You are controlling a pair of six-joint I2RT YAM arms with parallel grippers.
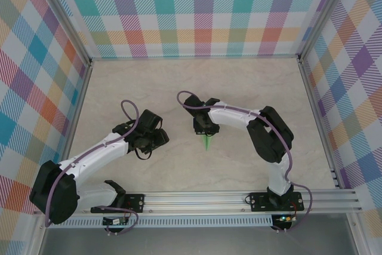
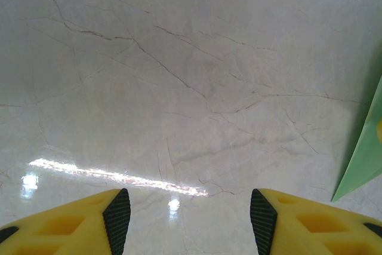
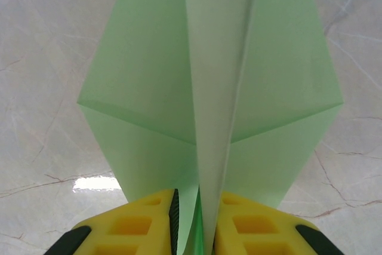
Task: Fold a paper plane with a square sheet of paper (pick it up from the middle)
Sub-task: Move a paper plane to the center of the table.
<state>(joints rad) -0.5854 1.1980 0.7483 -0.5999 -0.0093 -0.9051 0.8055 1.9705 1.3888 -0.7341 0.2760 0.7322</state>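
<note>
The pale green paper plane (image 3: 209, 76) is folded into a dart with a raised centre crease and two spread wings. My right gripper (image 3: 197, 225) is part open around its centre keel, yellow fingers (image 3: 143, 225) on both sides. In the top view the right gripper (image 1: 205, 128) is over it near the table's middle, and a green tip (image 1: 206, 142) pokes out below the fingers. My left gripper (image 2: 190, 216) is open over bare table, its black pads (image 2: 117, 216) wide apart; a green edge of the plane (image 2: 365, 153) shows at its far right. In the top view the left gripper (image 1: 156, 138) sits left of the plane.
The marble-patterned tabletop (image 1: 197, 88) is enclosed by checked walls (image 1: 197, 10) on three sides. An aluminium rail (image 1: 203, 201) carrying both arm bases runs along the near edge.
</note>
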